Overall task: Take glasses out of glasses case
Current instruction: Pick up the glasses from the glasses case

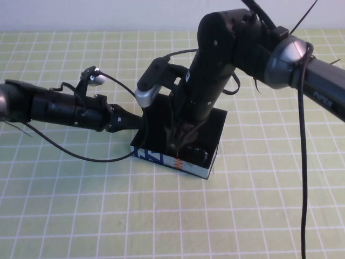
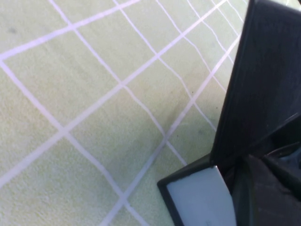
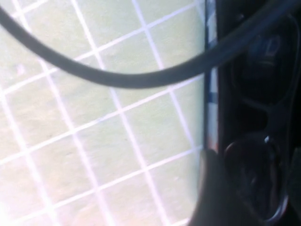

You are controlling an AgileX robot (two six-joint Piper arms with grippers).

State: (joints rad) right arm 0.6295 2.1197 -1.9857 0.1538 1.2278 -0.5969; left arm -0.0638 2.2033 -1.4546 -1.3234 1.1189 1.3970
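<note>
Case (image 1: 213, 141): small black box with blue, white and orange printed sides, open, near the centre of the green grid mat (image 1: 81, 216).
Glasses (image 3: 263, 155): black frame with dark lenses, lying inside the case.
Right gripper (image 1: 182, 141): reaching down into the case over the glasses; cannot tell how its fingers stand.
Left gripper (image 1: 139, 123): low at the case's left side, touching it; finger state cannot be told.

glasses case (image 1: 213, 141): 1 | glasses (image 3: 256, 155): 1 | arms: 2
</note>
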